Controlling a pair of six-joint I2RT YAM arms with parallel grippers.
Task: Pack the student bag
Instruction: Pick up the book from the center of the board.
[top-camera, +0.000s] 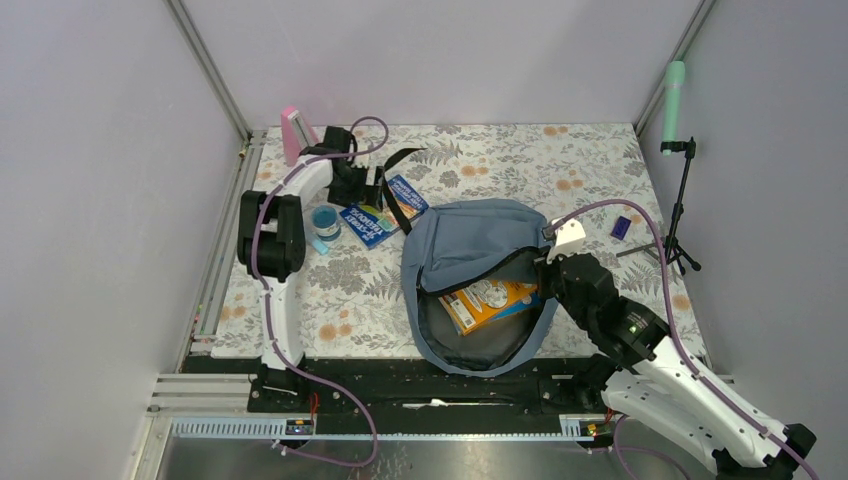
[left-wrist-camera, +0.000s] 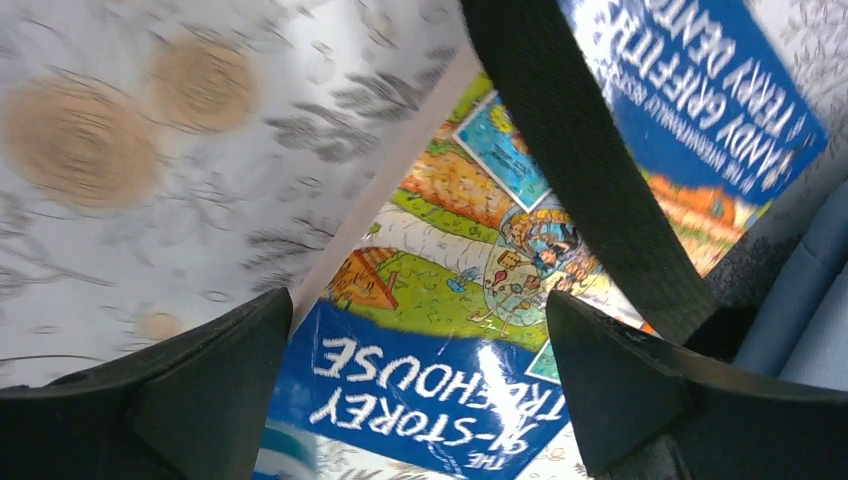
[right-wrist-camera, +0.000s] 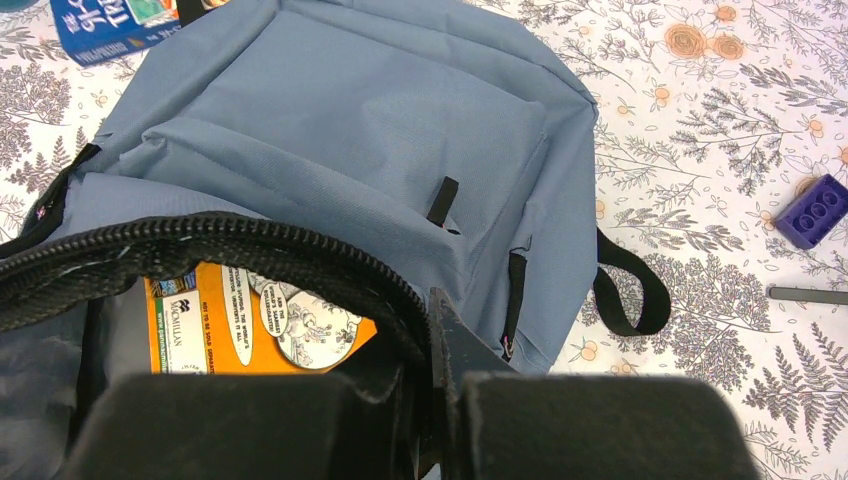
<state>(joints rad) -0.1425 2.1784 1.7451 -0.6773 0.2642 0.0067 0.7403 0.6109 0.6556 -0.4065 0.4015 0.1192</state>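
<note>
The student bag (top-camera: 470, 240) lies open mid-table, an orange book (top-camera: 490, 300) already inside; the right gripper (top-camera: 545, 268) pinches the bag's zip rim, apparently to keep the mouth gaping; the left gripper (left-wrist-camera: 417, 300), fingers spread wide, hovers over a blue book (left-wrist-camera: 420, 385) crossed by a black strap (left-wrist-camera: 590, 170), seemingly the next item to pack; a floral cloth (top-camera: 600, 170) covers the table, enclosed by plain grey walls (top-camera: 100, 150).

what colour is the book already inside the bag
Orange, with white cartoon patches; the book in the student bag shows best in the right wrist view.
</note>
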